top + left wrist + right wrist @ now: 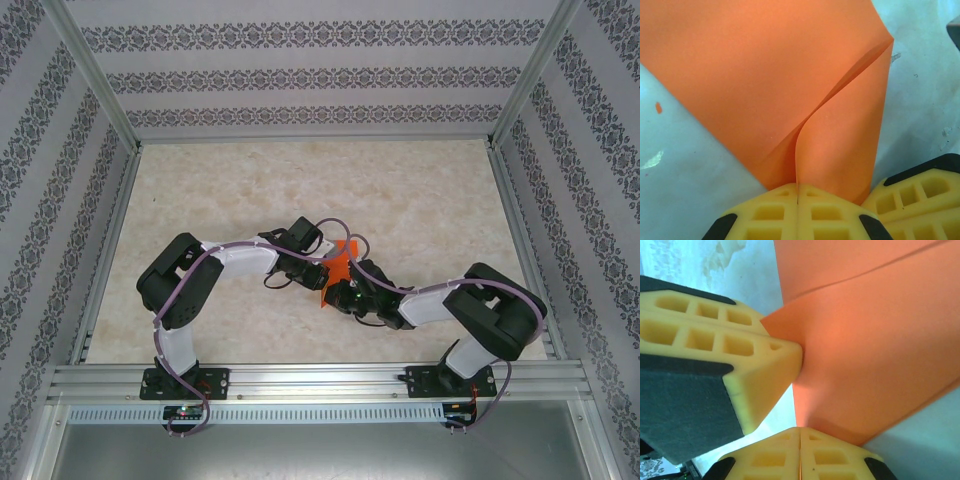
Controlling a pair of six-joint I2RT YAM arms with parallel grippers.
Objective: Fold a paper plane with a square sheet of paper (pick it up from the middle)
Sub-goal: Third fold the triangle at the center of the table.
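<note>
The left fingers (801, 210) and the right fingers (803, 455) both pinch the square sheet of paper (765, 75) over the middle of the table (400, 190); it looks thin, light and floppy, so I would hold it gently near the fold.

Paper (765, 75) between left hand (797, 196) and right hand (800, 436)

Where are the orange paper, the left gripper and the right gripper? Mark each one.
orange paper (755, 75), left wrist view, flat upper panel.
left gripper (797, 192), left wrist view, seam between its shut fingertips.
right gripper (800, 436), right wrist view, seam between its shut fingertips.
</note>
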